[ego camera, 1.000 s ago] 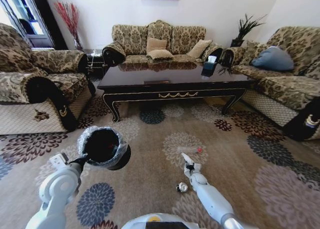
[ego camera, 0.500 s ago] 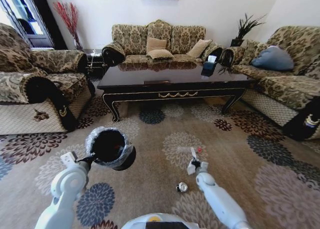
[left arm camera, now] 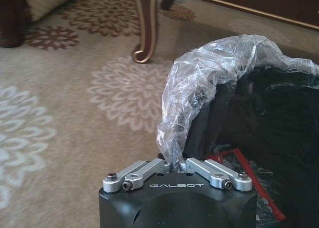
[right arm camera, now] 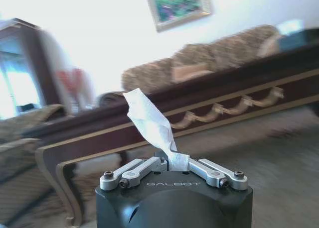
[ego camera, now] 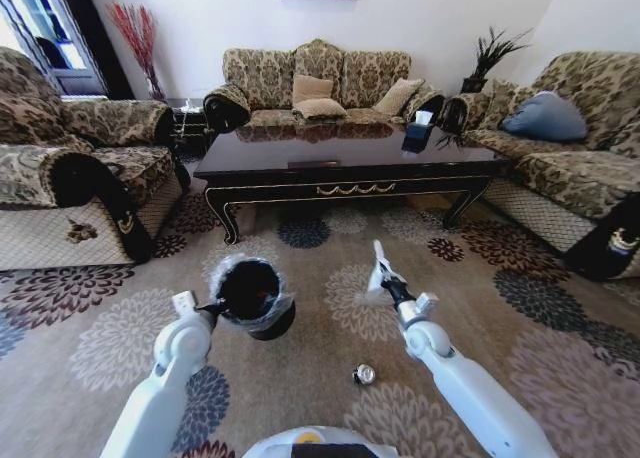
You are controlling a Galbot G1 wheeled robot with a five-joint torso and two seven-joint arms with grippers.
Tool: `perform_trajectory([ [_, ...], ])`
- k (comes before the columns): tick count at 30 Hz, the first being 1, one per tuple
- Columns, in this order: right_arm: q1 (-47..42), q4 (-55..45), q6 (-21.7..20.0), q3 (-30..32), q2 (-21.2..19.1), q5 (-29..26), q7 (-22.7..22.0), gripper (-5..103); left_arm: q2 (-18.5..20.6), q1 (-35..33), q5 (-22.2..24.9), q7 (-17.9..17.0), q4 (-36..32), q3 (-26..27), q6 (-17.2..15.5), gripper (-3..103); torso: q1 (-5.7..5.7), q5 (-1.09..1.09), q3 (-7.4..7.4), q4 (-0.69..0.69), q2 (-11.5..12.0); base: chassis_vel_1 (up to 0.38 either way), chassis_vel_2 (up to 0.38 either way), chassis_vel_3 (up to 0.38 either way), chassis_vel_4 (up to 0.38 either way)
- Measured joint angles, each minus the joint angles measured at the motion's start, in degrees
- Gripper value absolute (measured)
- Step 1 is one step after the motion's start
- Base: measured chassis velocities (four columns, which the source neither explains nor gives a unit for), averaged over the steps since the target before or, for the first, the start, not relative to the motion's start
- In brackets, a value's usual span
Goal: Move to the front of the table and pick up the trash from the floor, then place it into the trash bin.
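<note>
Carpet with large floral medallions (ego camera: 90, 348) spreads under everything, and nearest the robot on it lies a small round silvery can (ego camera: 365, 375), between the two white arms. The left gripper (ego camera: 214, 306) is clenched on the rim of the small round black trash bin (ego camera: 255, 300) — in the left wrist view its fingers (left arm camera: 149, 167) pinch a fold of the crinkled clear plastic bag liner (left arm camera: 199, 83), with something red lying inside the bin. The bin hangs tilted at the end of the left arm, its mouth turned up toward the head camera. Just to the right of it and apart from it, the right gripper (ego camera: 388, 284) is raised above the carpet and closed on a folded white paper piece (ego camera: 379, 270); the right wrist view shows the paper (right arm camera: 152, 126) standing up out of the shut fingers (right arm camera: 143, 168), twisted at its base. Beyond both grippers stands the long low coffee table of glossy dark brown wood (ego camera: 350, 163), gold ornament on its front rail and curved legs — one such leg shows near the bin in the left wrist view. A small dark box with white tissue (ego camera: 419, 130) sits toward the table's right end. Patterned sofas (ego camera: 320, 83) ring the table on three sides, against a white wall.
</note>
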State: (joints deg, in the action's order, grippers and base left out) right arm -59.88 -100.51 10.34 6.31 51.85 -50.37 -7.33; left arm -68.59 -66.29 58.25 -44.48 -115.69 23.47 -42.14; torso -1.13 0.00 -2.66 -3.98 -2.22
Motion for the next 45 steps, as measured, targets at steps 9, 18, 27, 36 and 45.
perform_trajectory([
  [9,5.03,-3.71,2.00,-6.30,-5.90,0.85,2.66,0,0.34,9.89,1.75,-2.66,8.02,-10.86,0.00,1,0.00,0.02,0.00,0.00,0.00,0.000,0.000,0.000,0.000],
  [18,6.12,-10.48,2.72,-8.27,-12.17,1.26,4.69,0,-2.31,16.78,3.77,-4.17,12.84,-18.79,0.00,1,0.01,0.00,0.00,-0.01,0.00,0.000,0.000,0.000,0.000],
  [27,3.44,-11.63,3.28,-8.01,-11.82,3.38,5.21,0,-4.50,18.32,3.88,-4.13,12.20,-21.60,0.00,1,0.01,0.02,0.01,0.00,-0.01,0.000,0.000,0.000,0.000],
  [36,3.83,-10.08,3.36,-10.63,-9.22,4.23,5.14,0,-5.75,17.60,3.06,-3.34,11.46,-22.00,0.00,1,0.01,0.00,0.01,0.01,-0.01,0.000,0.000,0.000,0.000],
  [45,4.65,-8.35,3.60,-13.59,-8.32,5.62,5.13,0,-6.46,19.03,2.98,-2.75,11.70,-23.16,0.00,1,0.01,0.00,0.00,-0.01,-0.02,0.000,0.000,0.000,0.000],
])
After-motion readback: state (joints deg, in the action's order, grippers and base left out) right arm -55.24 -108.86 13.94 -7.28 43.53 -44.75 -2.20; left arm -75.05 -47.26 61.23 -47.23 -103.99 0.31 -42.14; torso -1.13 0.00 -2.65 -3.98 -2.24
